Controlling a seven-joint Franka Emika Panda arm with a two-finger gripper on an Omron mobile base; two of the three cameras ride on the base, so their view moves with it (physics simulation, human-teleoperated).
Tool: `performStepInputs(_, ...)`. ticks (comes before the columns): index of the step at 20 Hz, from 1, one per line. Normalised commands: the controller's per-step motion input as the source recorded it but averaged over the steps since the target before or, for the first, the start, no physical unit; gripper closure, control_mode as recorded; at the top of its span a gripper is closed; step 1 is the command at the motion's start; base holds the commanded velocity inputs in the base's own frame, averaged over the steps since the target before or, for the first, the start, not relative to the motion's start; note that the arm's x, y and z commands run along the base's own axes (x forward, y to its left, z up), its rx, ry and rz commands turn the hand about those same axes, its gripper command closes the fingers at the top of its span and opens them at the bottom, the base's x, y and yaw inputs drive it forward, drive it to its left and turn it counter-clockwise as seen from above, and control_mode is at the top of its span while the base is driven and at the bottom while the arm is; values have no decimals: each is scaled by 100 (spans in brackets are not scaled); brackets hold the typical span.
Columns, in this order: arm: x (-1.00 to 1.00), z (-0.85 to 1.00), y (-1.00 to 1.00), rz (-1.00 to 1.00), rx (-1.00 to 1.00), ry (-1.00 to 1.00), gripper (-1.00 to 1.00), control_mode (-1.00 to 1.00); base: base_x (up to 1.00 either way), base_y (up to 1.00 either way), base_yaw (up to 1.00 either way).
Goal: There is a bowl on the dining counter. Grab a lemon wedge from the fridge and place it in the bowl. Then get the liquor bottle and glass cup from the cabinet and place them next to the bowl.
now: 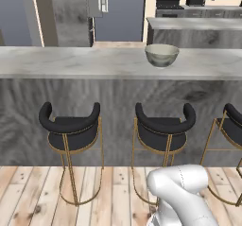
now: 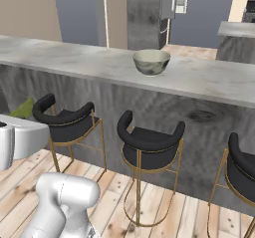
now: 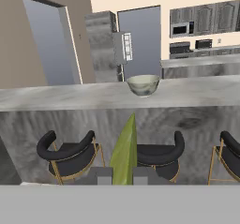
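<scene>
The hand [image 3: 123, 175] is carrying the lemon wedge [image 3: 124, 153] clamped between its fingers toward the bowl [image 3: 143, 85] sitting on the worktop [image 3: 56, 96], needing to reach over the stools [image 3: 70, 155] next.

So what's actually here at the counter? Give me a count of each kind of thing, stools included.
Bowl on the dining counter: 1
Black stools with gold legs: 3 (left, middle, right, cut off at the edge)
Green lemon wedge, pinched in the robot's shut jaws: 1
Dining counter: 1
Total: 6
</scene>
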Motion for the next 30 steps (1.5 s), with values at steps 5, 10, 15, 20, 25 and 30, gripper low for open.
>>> performStepInputs(5,0,0,0,0,0,0,100,100,66,49,-37)
performStepInputs(10,0,0,0,0,0,0,100,100,43,2,-36)
performStepInputs(15,0,0,0,0,0,0,100,100,63,0,-31)
performStepInputs(20,0,0,0,0,0,0,100,100,86,0,-19)
performStepInputs(25,0,0,0,0,0,0,100,100,57,0,-12)
performStepInputs(30,4,1,0,0,0,0,100,-100,7,0,-1)
